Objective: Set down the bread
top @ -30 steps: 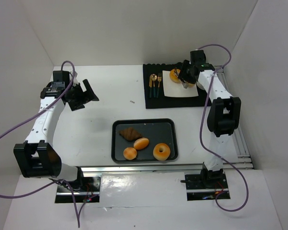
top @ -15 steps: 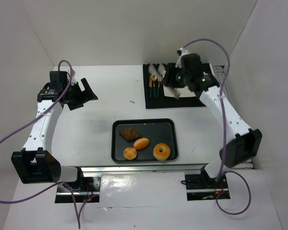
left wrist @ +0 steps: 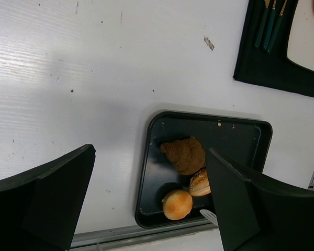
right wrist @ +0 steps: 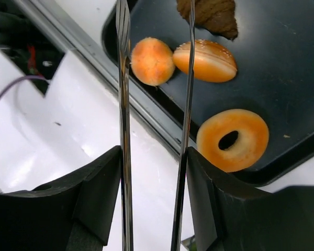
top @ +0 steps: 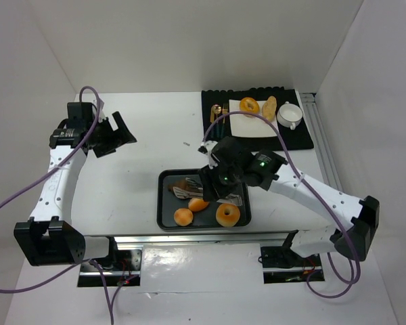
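A black tray [top: 164, 177] near the front holds a brown croissant [top: 183, 186], a seeded roll [top: 198, 204], a round bun [top: 183, 217] and a donut [top: 228, 214]. My right gripper [top: 220, 177] hangs over the tray, shut on metal tongs [right wrist: 123, 104]. The tongs' two blades stand apart, tips above the croissant, with no bread between them. My left gripper [top: 115, 135] hovers open and empty at the far left. Its wrist view looks down on the croissant [left wrist: 184, 155] and the bun [left wrist: 177, 204].
At the back right lies a black mat [top: 216, 142] with a white plate [top: 254, 125] carrying a donut [top: 249, 105] and a long roll [top: 269, 106]. A white cup [top: 289, 115] and cutlery [top: 218, 118] flank the plate. White walls enclose the table.
My right arm has swung from the plate at the back down to the tray, carrying the tongs. The plate's donut and roll are now uncovered. The left arm has barely moved.
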Motion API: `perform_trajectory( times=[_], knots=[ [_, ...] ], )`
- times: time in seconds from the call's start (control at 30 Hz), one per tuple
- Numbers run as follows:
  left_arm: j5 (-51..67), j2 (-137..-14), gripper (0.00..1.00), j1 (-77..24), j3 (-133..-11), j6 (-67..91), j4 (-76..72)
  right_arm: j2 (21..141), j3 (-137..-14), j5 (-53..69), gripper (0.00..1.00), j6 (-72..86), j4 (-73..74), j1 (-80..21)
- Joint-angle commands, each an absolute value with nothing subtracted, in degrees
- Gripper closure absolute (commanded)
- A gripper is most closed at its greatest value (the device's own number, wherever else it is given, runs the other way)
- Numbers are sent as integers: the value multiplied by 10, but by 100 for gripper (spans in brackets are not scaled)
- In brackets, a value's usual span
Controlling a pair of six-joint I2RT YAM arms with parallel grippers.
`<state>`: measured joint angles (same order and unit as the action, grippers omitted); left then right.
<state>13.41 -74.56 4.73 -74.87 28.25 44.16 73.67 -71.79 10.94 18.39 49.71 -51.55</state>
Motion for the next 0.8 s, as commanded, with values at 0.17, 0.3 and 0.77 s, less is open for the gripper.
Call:
perform_trajectory(
  times=[0.17,0.3,0.77],
  knots=[
    [125,-729,0,50,-754,268,450,811,-787,5,38,153,540,-565],
    [120,-729,0,50,-754,268,450,839,-805,-5,37,142,548,-571],
    [104,-739,0,55,-754,263,450,927,-832,-33,36,82,535,-582]
  ],
)
